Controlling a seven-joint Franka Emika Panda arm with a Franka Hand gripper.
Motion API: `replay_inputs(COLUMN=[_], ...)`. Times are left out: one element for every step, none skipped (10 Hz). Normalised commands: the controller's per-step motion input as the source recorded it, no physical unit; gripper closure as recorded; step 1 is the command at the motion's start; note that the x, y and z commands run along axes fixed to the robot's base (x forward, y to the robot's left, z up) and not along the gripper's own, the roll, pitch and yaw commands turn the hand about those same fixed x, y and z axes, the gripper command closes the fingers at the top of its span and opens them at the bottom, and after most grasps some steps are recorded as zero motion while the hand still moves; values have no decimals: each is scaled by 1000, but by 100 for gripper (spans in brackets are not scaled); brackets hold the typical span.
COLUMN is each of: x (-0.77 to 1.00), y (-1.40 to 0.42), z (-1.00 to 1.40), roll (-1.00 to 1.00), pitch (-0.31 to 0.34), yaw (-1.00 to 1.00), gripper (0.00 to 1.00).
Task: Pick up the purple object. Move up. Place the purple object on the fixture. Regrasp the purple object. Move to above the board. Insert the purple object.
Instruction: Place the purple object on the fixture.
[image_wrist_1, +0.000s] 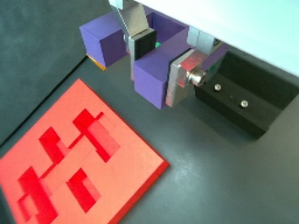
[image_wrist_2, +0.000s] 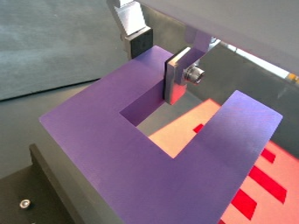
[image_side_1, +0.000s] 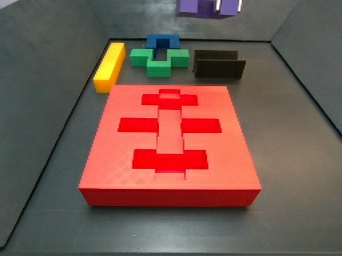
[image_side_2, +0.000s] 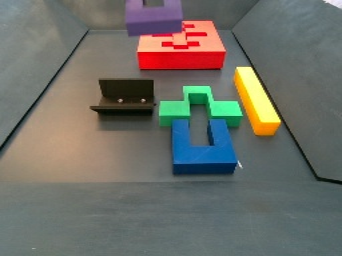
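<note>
- Purple object (image_wrist_1: 146, 66) is clamped in the claw (image_wrist_1: 162, 63), one silver finger (image_wrist_2: 177, 74) in its notch and one outside a prong, held high off the counter (image_side_1: 287, 130).
- In both side views it hangs well above the counter, near the board (image_side_1: 170, 140).
- My read: the move-up step; next, lower it onto the fixture.
</note>
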Motion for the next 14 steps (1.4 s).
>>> replay_inputs(x=[214, 160, 191, 94, 171, 289, 317, 351, 380, 377, 417, 371, 374, 571], y=[271, 177, 171, 429, 569, 540, 423, 500, 494, 503, 457, 300, 0, -117], z=[54, 271, 394, 523, 360, 163, -51, -489, -500, -529, -526, -646, -517, -491], roll=[-900, -994, -1000, -489, -51, -26, -137, -620, -629, -620, -623, -506, 180, 426], pitch=[0, -51, -94, 0, 0, 0, 0, -183, -274, -203, -166, -131, 31, 363], yaw=[-334, -369, -363, -354, -429, -463, -200, 0, 29, 83, 80, 49, 6, 43], gripper=[100, 100, 100, 100, 100, 100, 100, 100, 100, 100, 100, 100, 100, 100])
